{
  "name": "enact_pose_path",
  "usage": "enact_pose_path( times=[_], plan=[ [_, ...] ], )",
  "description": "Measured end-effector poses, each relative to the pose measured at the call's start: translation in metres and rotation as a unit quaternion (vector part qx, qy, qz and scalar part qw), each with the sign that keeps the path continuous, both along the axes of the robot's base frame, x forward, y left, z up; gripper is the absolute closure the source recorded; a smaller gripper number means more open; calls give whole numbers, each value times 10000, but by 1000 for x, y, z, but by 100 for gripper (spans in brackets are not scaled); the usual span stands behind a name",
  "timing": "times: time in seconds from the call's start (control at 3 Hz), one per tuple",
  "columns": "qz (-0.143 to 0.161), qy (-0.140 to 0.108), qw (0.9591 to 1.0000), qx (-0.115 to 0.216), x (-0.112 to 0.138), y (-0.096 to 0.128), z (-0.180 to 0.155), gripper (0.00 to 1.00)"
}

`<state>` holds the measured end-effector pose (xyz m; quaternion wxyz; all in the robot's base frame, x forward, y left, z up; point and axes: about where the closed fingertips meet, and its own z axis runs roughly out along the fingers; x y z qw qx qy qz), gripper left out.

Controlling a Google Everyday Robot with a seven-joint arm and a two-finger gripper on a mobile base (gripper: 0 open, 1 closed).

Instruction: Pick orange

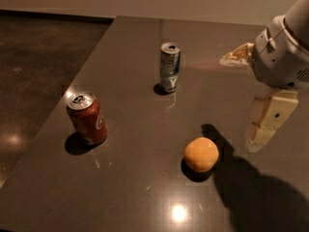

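The orange [201, 154] is a small round orange-yellow fruit lying on the dark table [135, 187], right of the middle and toward the front. My gripper [264, 124] hangs from the white arm at the right edge. It is above the table, to the right of the orange and a little behind it, and apart from it. The gripper's shadow falls on the table just right of the orange.
A red soda can [87, 118] stands upright at the left of the table. A silver-green can [170, 67] stands upright at the middle back. A pale finger of my gripper shows at the back right. The table's left edge borders a dark floor [34, 71].
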<state>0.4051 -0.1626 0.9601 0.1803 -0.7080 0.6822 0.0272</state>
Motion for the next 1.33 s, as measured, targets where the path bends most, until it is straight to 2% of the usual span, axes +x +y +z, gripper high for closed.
enact_pose_path(
  times=[0.67, 1.0, 1.33],
  plan=[
    [400, 115, 9991, 112, -20, 36, -19, 0],
    [447, 366, 9983, -13, -28, 34, -49, 0],
    [493, 532, 9973, -119, -35, 27, -65, 0]
  ],
)
